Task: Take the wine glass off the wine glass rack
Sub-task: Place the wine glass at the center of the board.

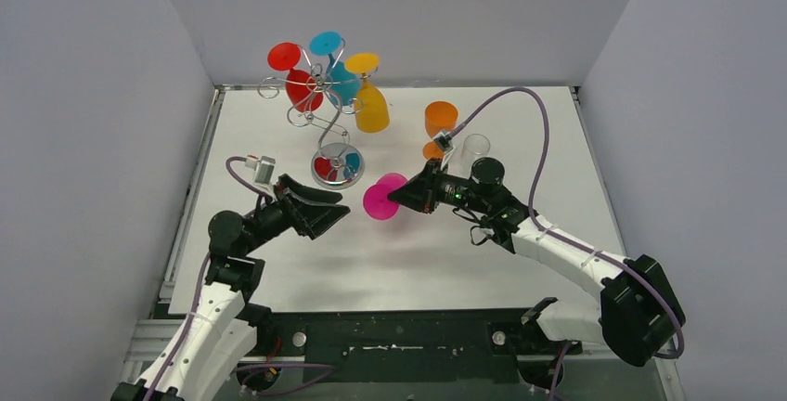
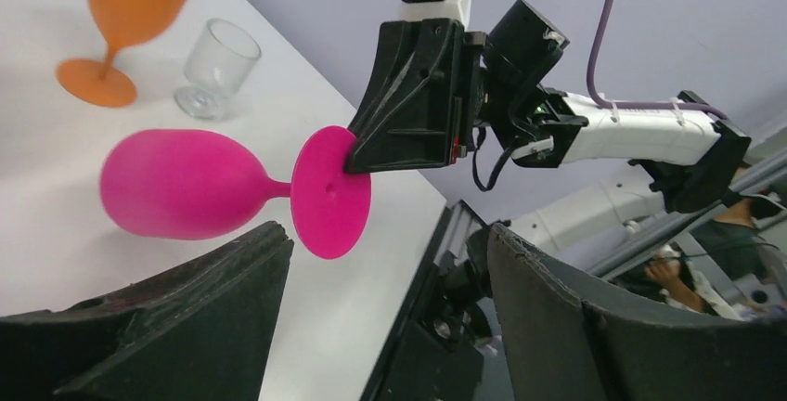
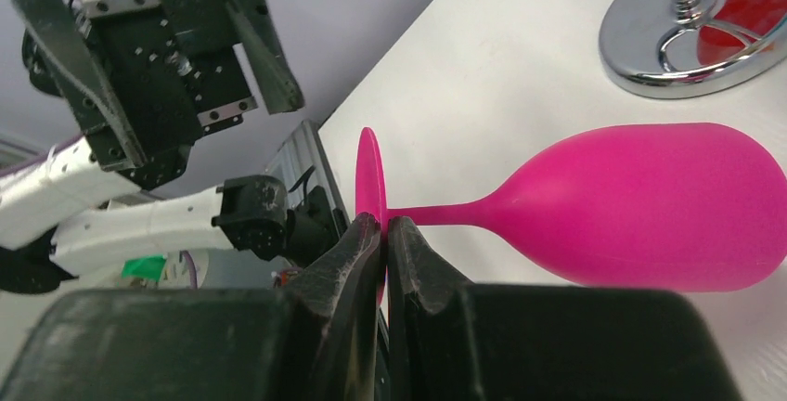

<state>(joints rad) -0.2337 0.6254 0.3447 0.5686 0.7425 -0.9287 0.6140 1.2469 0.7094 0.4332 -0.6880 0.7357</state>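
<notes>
White table [image 1: 418, 262] — wine glass rack [image 1: 339, 165]; orange goblet [image 1: 440, 121] beside clear glass [image 1: 475, 148].

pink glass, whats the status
Right gripper fingers shut on pink glass foot, glass sideways, off the wine glass rack. Left gripper fingers open, empty. Nothing in the way.

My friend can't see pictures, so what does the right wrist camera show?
The right gripper pinches the round foot of a pink wine glass, held sideways over the white table. Behind, the left gripper hangs open, and the shiny round base of the wine glass rack sits top right.
</notes>
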